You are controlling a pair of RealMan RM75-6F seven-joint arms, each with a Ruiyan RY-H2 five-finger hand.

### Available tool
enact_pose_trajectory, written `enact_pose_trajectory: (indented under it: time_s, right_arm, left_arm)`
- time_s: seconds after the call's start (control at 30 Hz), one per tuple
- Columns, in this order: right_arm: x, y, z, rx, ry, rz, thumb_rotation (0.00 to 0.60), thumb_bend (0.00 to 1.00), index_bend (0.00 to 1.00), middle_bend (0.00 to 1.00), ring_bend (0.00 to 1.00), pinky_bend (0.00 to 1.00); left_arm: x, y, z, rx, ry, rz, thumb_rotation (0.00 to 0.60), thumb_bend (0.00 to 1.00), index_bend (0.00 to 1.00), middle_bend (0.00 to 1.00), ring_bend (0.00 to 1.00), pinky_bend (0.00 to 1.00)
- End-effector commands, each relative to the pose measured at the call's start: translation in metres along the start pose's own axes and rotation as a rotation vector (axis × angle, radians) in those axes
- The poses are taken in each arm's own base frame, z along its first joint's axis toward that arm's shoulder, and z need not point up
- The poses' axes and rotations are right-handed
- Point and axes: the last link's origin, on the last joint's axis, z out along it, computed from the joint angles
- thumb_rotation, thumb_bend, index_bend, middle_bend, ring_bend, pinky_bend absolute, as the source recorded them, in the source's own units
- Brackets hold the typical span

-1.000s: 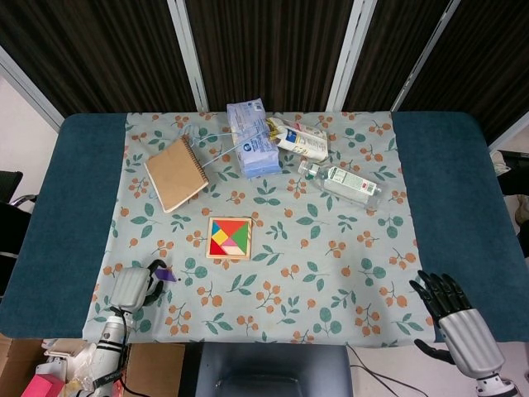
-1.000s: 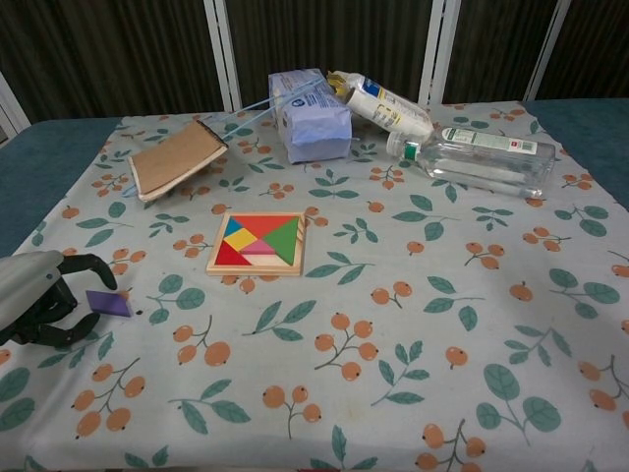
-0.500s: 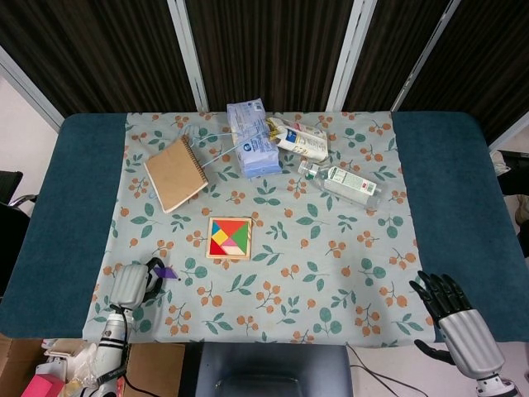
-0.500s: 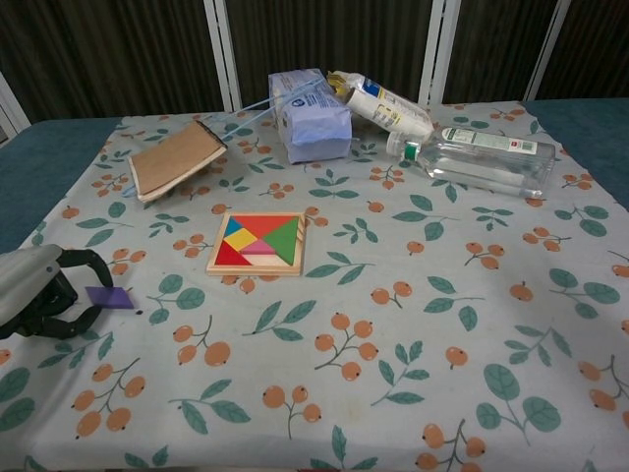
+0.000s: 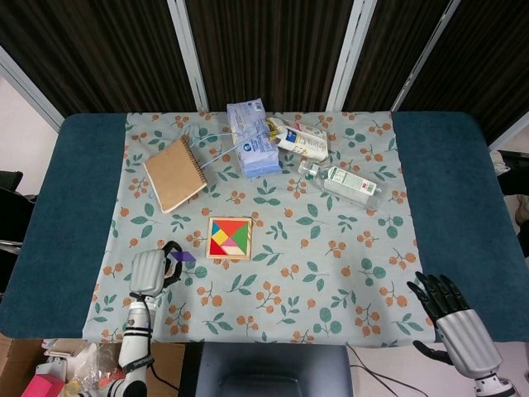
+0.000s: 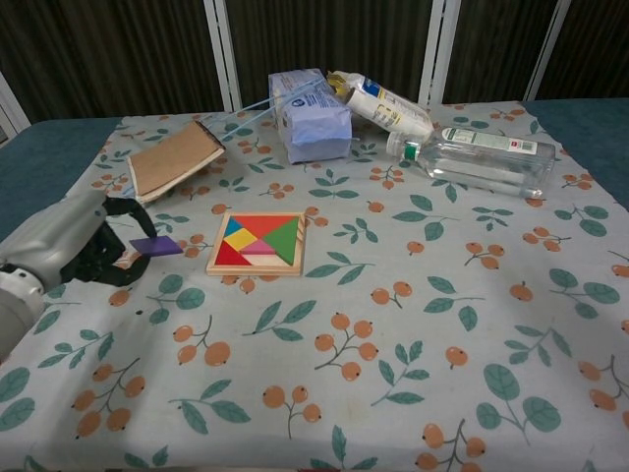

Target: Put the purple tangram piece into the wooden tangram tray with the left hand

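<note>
The purple tangram piece (image 6: 155,246) is a small flat parallelogram, pinched at its left end by my left hand (image 6: 84,244) and lifted above the cloth. In the head view the piece (image 5: 184,256) and the left hand (image 5: 153,270) sit just left of the wooden tangram tray (image 5: 229,238). The square tray (image 6: 257,243) holds several coloured pieces and lies a short way right of the held piece. My right hand (image 5: 453,313) hangs at the near right table edge with fingers spread and nothing in it.
A brown spiral notebook (image 5: 175,173) lies behind the left hand. Further back are a blue tissue pack (image 5: 252,137), a snack bag (image 5: 299,141) and a clear plastic bottle (image 5: 343,183) lying on its side. The floral cloth (image 5: 331,273) covers the table.
My left hand has risen from the cloth with the purple piece and carried it forward and right, toward the tray. The right hand has stayed where it was.
</note>
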Motion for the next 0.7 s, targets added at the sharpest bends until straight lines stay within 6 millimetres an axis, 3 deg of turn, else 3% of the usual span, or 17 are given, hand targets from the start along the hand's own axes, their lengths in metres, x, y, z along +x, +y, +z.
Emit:
enact_pose_trajectory:
  time_s: [0.03,0.3,0.7]
  right_arm:
    - [0.003,0.003,0.0,-0.004,0.004,0.013,0.6,0.16,0.0,0.0,0.0,0.0]
    - [0.011,0.012,-0.003,0.002,0.014,0.053,0.6,0.16,0.0,0.0,0.0,0.0]
    - [0.012,0.012,-0.005,0.015,0.007,0.057,0.6,0.16,0.0,0.0,0.0,0.0]
  left_arm:
    - [0.004,0.051,0.017,0.0,-0.015,0.005,0.6,0.4,0.6,1.0,1.0,1.0]
    - [-0.019,0.084,0.033,0.035,-0.052,0.045,0.6,0.39,0.6,1.0,1.0,1.0]
    - [-0.033,0.102,0.035,0.036,-0.055,0.06,0.6,0.39,0.6,1.0,1.0,1.0]
